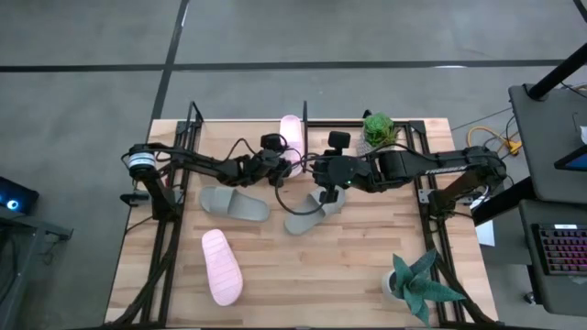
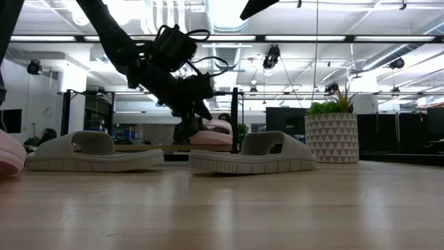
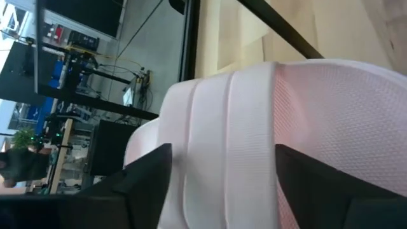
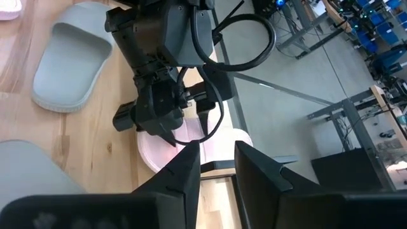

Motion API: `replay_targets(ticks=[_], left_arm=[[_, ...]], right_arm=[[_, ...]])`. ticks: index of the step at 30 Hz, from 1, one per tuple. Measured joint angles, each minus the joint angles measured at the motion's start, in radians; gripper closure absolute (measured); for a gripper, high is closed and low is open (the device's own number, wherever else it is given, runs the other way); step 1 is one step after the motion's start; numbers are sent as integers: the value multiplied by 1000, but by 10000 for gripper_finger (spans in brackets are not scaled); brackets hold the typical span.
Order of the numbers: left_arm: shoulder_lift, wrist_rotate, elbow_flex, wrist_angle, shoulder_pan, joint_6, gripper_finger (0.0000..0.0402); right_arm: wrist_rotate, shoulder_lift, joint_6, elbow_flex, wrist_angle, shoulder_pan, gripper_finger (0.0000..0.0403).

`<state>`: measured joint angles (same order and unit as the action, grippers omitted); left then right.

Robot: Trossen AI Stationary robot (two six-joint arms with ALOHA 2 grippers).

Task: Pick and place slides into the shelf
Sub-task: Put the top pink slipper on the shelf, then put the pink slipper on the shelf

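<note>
One pale pink slide (image 1: 291, 136) lies lengthwise on the shelf (image 1: 234, 133) at the table's far edge. My left gripper (image 1: 280, 163) is at its near end, opening, and in the left wrist view the slide's strap fills the space between the fingers. The low view shows the same gripper (image 2: 191, 130) slanting down onto this slide (image 2: 216, 132). My right gripper (image 4: 216, 172) hovers open over the mid-table, well above one grey-green slide (image 1: 310, 216), touching nothing. A second grey-green slide (image 1: 234, 202) and the other pink slide (image 1: 222, 266) lie sole-down on the tabletop. My left gripper has the pink slide's wide ribbed strap (image 3: 229, 140) between its two fingers (image 3: 149, 181), which stand one on each side of the strap. It comes slanting down from the table's left. The slide sits level, and its sole looks to be on the shelf board (image 2: 149, 146).
A potted green plant (image 1: 379, 128) stands on the tabletop, right of the shelf, shown in a white patterned pot (image 2: 331, 137) in the low view. Another plant (image 1: 417, 284) stands at the table's near right corner. Black frame rods (image 1: 176, 202) run along both table sides.
</note>
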<state>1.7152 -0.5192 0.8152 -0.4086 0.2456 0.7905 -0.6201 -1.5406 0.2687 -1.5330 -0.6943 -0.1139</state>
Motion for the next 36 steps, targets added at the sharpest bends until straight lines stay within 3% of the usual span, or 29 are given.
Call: replay_targets(ticks=[10, 15, 21, 30, 36], left_arm=[[-61, -21, -4, 21, -22, 9, 110], [-145, 33, -5, 126, -47, -25, 110], [-283, 196, -18, 301, -67, -164, 110], [-539, 616, -109, 333, -91, -239, 110], [-655, 657, -157, 335, -120, -337, 110]], right_arm=[[0, 0, 0, 0, -6, 0, 325], [0, 0, 0, 0, -9, 0, 326], [-1, 3, -36, 0, -14, 0, 322], [-1, 16, -105, 0, -69, -6, 329], [-1, 17, -139, 8, -101, -21, 334]])
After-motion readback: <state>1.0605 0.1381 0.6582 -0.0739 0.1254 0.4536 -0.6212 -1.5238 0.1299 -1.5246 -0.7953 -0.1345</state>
